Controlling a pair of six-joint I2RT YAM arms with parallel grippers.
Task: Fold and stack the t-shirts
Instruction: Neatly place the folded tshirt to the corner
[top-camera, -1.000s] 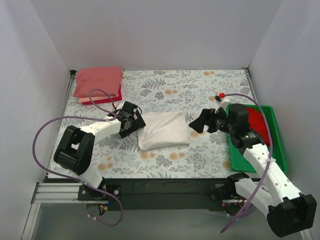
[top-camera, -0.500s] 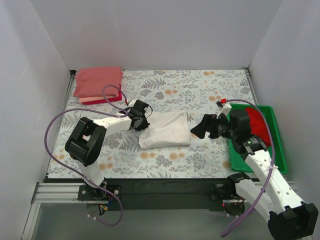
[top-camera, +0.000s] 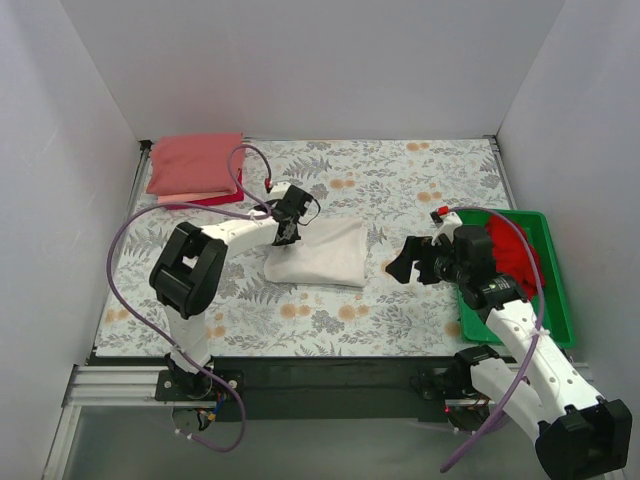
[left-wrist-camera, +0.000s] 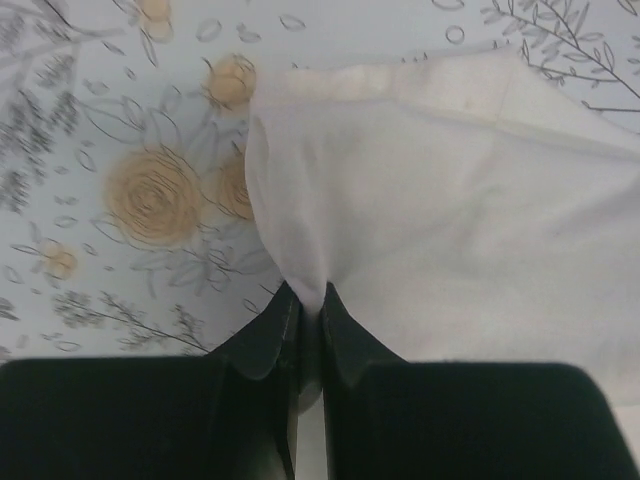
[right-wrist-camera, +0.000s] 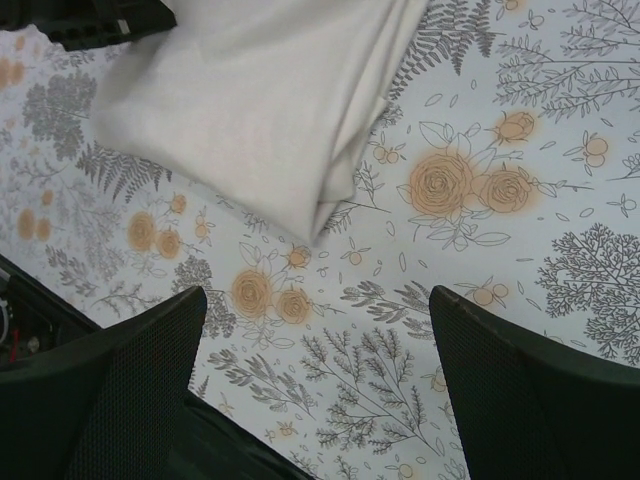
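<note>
The right gripper (top-camera: 405, 262) is seen nearest, over the floral cover (top-camera: 400, 190), right of centre. Its jaws are spread wide and nothing is held between them. In the right wrist view the two fingers (right-wrist-camera: 130, 370) are seen far apart, with only bare cover between them. The gripper is kept just beside the white tee (top-camera: 320, 255) and is not touching it.

The white tee is laid folded at the middle of the cover. In the right wrist view its layered folded edge (right-wrist-camera: 330, 200) is shown facing the gripper.

A green tray (top-camera: 555, 290) is placed at the right edge of the table, beside the right arm. A red tee (top-camera: 510, 250) is bunched inside it, partly hidden by the arm.

The left gripper (top-camera: 287, 228) is set at the far left corner of the white tee. Its jaws are closed, and a pinch of white cloth is clamped between them. In the left wrist view the cloth (left-wrist-camera: 450, 200) is seen drawn into a pucker at the fingertips (left-wrist-camera: 280, 325).

A stack (top-camera: 195, 165) of folded pink and red tees is kept at the far left corner, well apart from both grippers.
</note>
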